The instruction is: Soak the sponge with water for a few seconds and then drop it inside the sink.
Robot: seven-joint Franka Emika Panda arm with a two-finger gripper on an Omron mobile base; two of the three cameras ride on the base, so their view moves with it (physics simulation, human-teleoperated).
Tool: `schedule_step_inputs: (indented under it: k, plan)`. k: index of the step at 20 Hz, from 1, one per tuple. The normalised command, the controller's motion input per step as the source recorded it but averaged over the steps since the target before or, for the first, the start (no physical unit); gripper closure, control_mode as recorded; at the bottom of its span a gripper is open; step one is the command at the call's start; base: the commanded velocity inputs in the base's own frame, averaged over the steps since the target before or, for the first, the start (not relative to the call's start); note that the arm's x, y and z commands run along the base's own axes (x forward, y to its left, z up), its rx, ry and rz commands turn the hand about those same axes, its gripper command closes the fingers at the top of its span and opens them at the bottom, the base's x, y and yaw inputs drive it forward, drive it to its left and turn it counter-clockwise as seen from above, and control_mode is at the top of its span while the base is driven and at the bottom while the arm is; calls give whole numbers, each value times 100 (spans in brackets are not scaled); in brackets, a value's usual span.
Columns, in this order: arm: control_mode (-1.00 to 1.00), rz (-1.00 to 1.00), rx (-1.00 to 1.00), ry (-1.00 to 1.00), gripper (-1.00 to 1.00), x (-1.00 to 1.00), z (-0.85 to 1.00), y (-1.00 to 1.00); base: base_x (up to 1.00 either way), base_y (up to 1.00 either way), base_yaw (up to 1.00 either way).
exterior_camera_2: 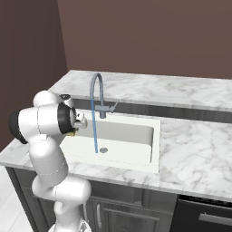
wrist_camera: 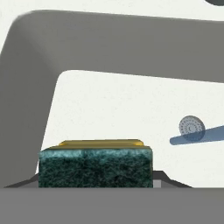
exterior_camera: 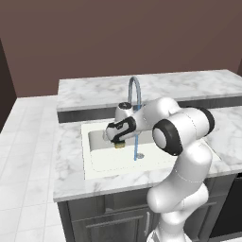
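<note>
so i'm holding the gripper [exterior_camera: 120, 142] over the sink [exterior_camera: 101, 163] right now, and it's clamping the sponge [exterior_camera: 120, 144] between its fingers. in the hand view the sponge [wrist_camera: 95, 167] is sitting right at the bottom with its dark green face toward the camera and the yellow edge peeking over the top. the water [exterior_camera: 136, 142] is running straight down from the curved faucet [exterior_camera: 135, 92] and landing near the round drain [wrist_camera: 191, 127]. the sponge is hanging beside the stream, not in it, toward the left end of the basin in the left base view. marble table [exterior_camera_2: 199, 149] is wrapping all around the sink.
</note>
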Motion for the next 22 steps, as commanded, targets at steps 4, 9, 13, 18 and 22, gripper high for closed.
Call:
schedule_step_inputs:
  k: [4,9,13,18,22]
  plan:
    - [-100,0,0,0,100,0,-30,3,0,0,0]
    - [-100,0,0,0,100,0,-31,11,0,0,0]
    - [-100,0,0,0,100,1,-31,11,0,0,0]
    - [-100,0,0,0,100,3,-29,6,0,0,0]
    - [-100,0,0,0,100,4,-22,1,0,0,0]
